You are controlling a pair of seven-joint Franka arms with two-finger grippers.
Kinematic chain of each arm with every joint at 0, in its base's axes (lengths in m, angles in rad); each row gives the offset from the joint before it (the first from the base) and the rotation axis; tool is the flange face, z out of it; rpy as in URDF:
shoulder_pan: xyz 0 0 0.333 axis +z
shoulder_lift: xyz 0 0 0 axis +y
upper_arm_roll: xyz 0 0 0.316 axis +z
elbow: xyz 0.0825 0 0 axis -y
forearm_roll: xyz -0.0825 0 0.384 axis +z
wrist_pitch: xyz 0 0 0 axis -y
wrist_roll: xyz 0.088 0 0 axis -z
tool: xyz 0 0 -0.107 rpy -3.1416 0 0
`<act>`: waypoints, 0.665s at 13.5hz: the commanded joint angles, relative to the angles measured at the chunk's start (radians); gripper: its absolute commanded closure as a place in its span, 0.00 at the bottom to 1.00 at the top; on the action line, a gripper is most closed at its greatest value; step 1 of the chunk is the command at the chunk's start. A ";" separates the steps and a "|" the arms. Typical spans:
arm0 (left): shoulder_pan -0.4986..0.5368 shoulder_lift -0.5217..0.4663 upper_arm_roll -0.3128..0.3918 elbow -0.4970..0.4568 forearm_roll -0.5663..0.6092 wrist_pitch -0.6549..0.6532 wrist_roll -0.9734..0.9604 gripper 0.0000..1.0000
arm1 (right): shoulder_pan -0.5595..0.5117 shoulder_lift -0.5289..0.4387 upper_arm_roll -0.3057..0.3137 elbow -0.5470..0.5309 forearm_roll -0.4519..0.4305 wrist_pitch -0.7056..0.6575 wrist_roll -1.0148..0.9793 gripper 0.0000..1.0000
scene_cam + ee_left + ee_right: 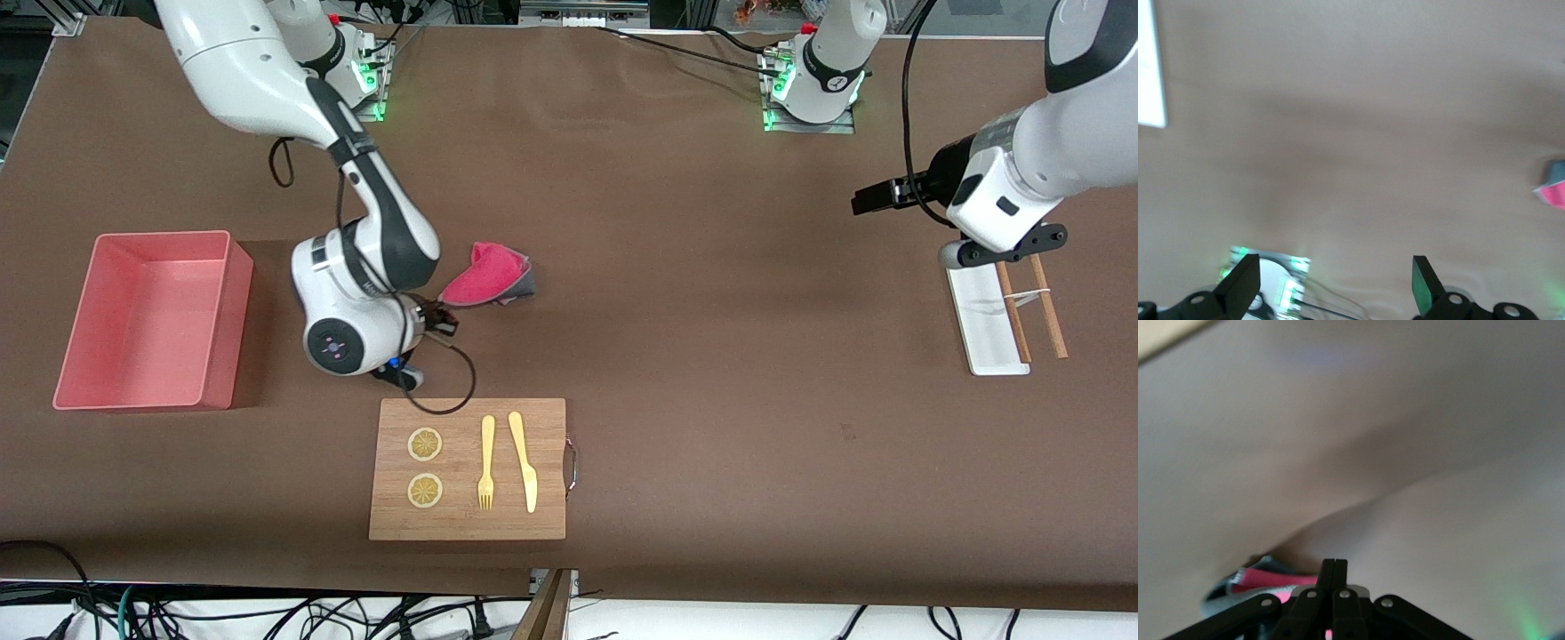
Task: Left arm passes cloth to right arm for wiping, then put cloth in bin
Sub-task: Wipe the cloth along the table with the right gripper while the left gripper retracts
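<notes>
Cloth (487, 276) held by right gripper (442, 313); bin (147, 320) w/ nothing inside.

A wooden board (468, 469) lies on the brown table (711, 356), at the edge nearest the front camera. On the board lie two lemon slices (425, 468), one nearer the camera than the other, a yellow fork (486, 462) beside them, and a yellow knife (524, 460) beside the fork. Well apart from the board, toward the left arm's end, lies a small whiteboard with a wooden easel stand.
</notes>
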 commanded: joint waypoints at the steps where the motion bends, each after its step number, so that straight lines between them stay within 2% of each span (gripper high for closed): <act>1: 0.016 -0.029 -0.013 -0.041 0.135 0.065 0.156 0.00 | -0.122 -0.006 -0.004 0.006 -0.056 -0.043 -0.201 1.00; 5: 0.019 -0.038 -0.007 -0.028 0.169 0.142 0.278 0.00 | -0.229 -0.017 -0.027 0.008 -0.208 -0.086 -0.436 1.00; 7: 0.017 -0.025 -0.005 0.035 0.195 0.142 0.275 0.00 | -0.235 -0.022 -0.044 0.019 -0.211 -0.085 -0.484 1.00; 9: 0.026 0.011 -0.004 0.107 0.192 0.136 0.272 0.00 | -0.197 -0.023 -0.043 0.022 -0.210 -0.071 -0.436 1.00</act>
